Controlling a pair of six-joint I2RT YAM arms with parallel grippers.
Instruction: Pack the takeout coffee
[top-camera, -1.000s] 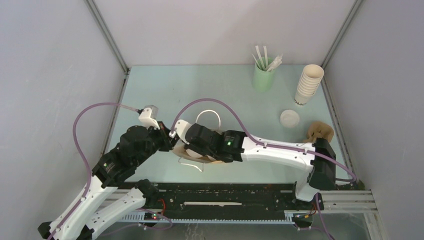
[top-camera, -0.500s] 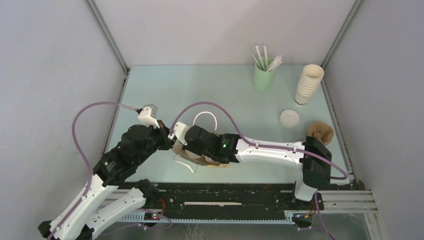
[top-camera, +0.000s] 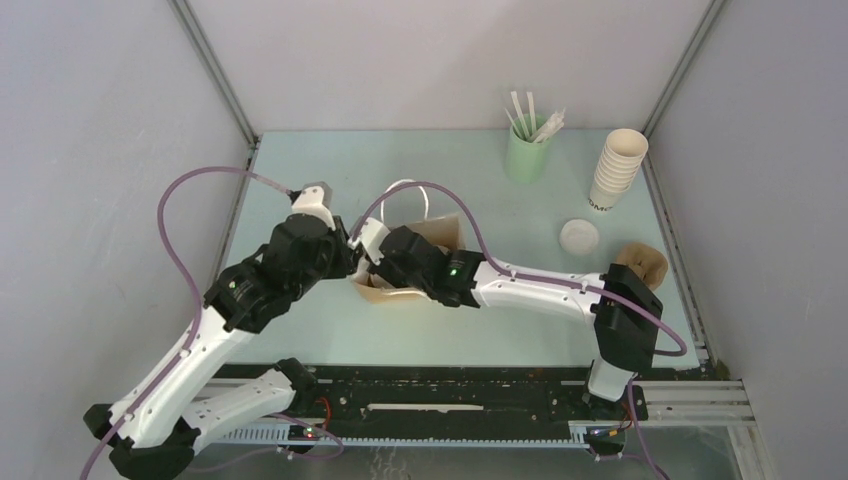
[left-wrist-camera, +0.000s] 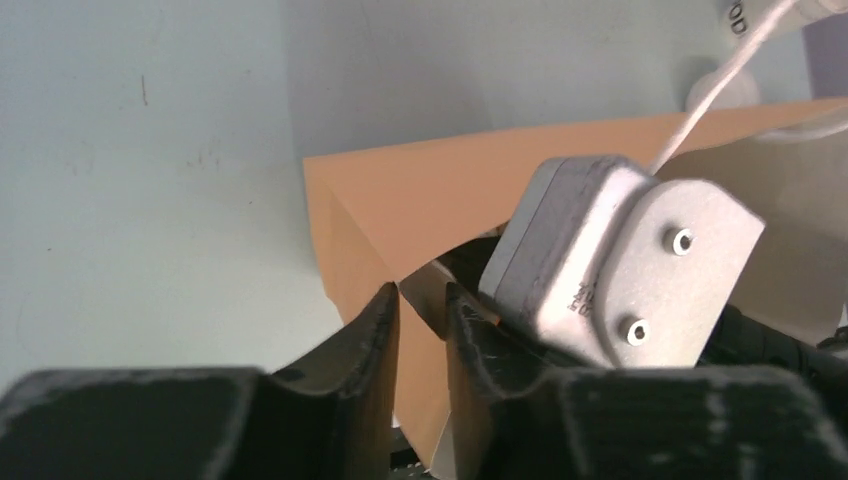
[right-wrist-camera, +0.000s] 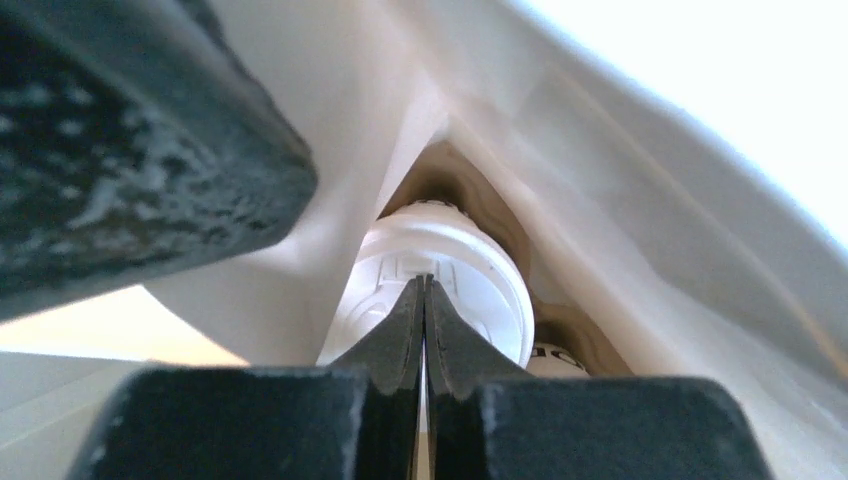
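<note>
The brown paper bag (top-camera: 438, 236) stands mid-table with its white handle (top-camera: 408, 192) up at the far side. In the right wrist view I look down inside it at a takeout coffee cup with a round white lid (right-wrist-camera: 478, 262). A bit of a second cream cup (right-wrist-camera: 556, 357) shows beside it. My right gripper (right-wrist-camera: 424, 286) is shut just above that lid, holding nothing. My left gripper (left-wrist-camera: 420, 298) sits at the bag's (left-wrist-camera: 420, 200) left corner. Its fingers stand slightly apart, with the paper edge in the gap. The right wrist's grey housing (left-wrist-camera: 620, 270) is close beside it.
At the back right stand a green cup of white sticks (top-camera: 527, 150) and a tall stack of lidless cream cups (top-camera: 618, 165). A loose white lid (top-camera: 579, 237) and a crumpled brown piece (top-camera: 640, 263) lie by the right wall. Grey walls close in on three sides.
Both arms and the bag have moved away from the near edge toward the table's middle. The left fingers have parted a little. The right fingers have stayed shut.
</note>
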